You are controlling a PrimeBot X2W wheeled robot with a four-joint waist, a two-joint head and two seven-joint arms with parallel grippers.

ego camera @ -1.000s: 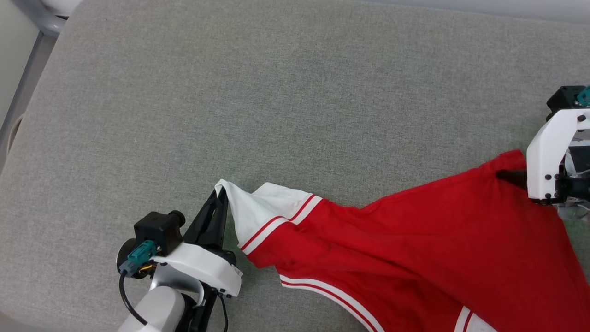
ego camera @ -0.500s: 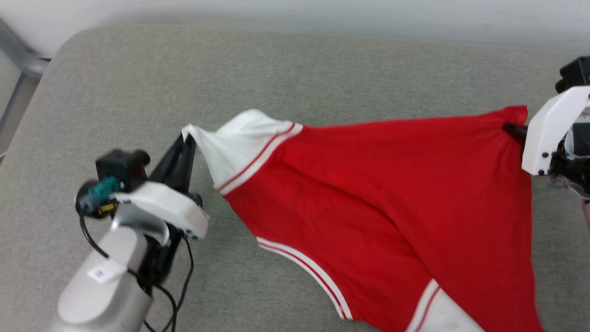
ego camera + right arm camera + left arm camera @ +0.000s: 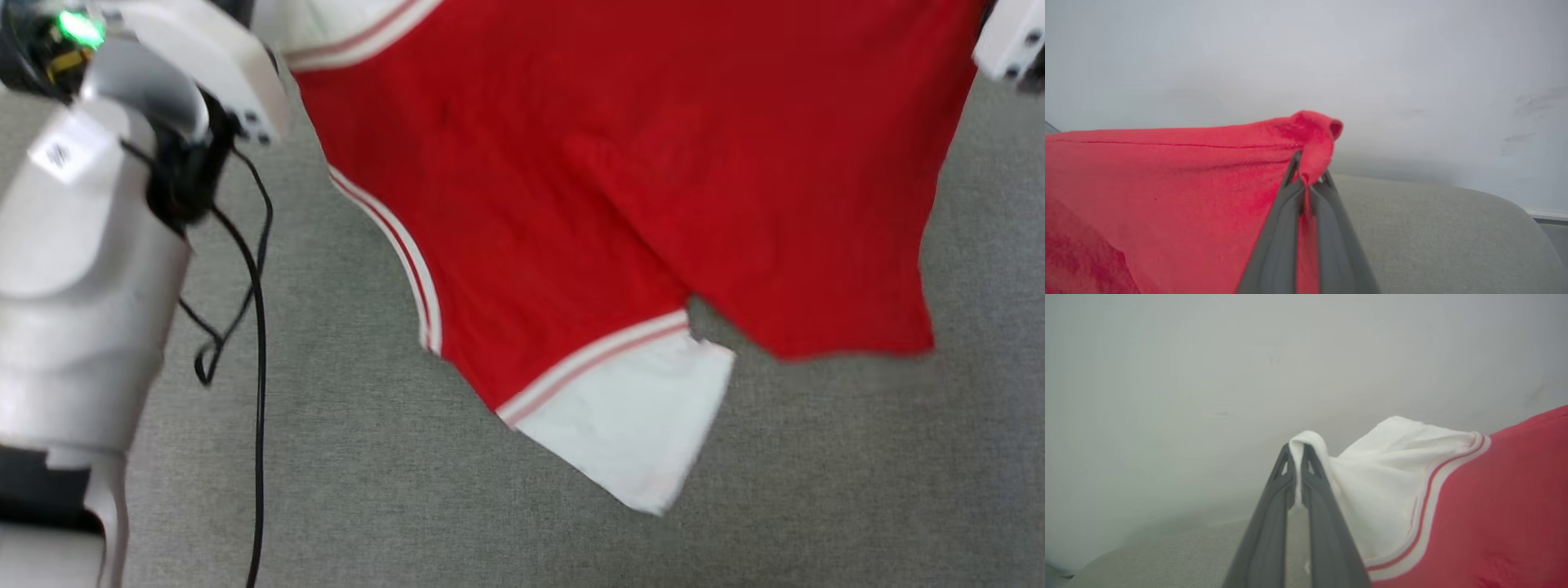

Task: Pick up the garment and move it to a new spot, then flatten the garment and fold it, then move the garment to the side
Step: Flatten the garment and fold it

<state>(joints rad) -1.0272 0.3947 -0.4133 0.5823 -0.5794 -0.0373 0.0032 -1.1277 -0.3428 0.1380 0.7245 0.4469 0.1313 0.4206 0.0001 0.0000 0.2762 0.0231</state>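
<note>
Both sets of jaws are clamped on cloth: my left gripper (image 3: pixel 1297 457) pinches a white sleeve tip, my right gripper (image 3: pixel 1308 179) a red hem corner. Below lies the broad grey woven pad (image 3: pixel 367 490). The red jersey shirt with white striped-trim sleeves (image 3: pixel 612 163) seems to hang above it, spread between the arms. I'd hold even tension and lower both ends together, so the dangling white sleeve (image 3: pixel 637 425) lands unfolded.

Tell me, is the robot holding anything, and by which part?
Yes, the garment: the left gripper pinches its white sleeve at the tip, the right gripper a red corner.
</note>
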